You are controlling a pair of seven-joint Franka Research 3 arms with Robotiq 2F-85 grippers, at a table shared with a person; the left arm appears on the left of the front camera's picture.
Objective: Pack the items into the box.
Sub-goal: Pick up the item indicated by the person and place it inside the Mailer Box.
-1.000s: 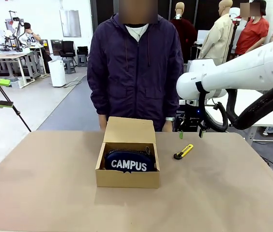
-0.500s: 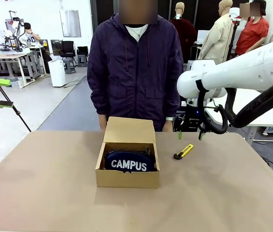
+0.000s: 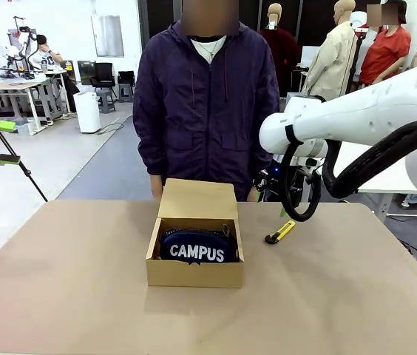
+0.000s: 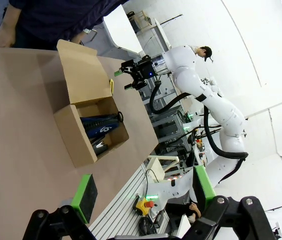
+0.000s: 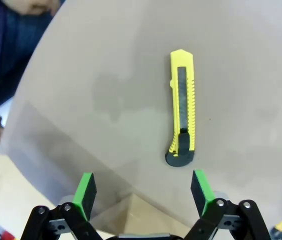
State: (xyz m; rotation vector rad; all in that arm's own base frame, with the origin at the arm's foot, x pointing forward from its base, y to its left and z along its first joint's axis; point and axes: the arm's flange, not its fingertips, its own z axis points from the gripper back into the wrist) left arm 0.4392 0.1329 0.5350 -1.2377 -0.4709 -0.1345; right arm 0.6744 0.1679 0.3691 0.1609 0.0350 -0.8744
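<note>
One legible word: "CAMPUS"
White capitals on the navy fabric zip pouch [image 3: 196, 250] inside the brown cardboard box [image 3: 194, 275]; tiny marks on the white robot arm [image 3: 356, 115] may be print, unreadable.

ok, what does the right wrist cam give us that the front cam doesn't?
Right wrist: the right gripper open, green pads apart, and the utility knife from above, black slider visible.
Front: the box with its flap lid up, the CAMPUS pouch inside, the person standing behind it.
Both: the knife lying flat on the table, nothing touching it.
</note>
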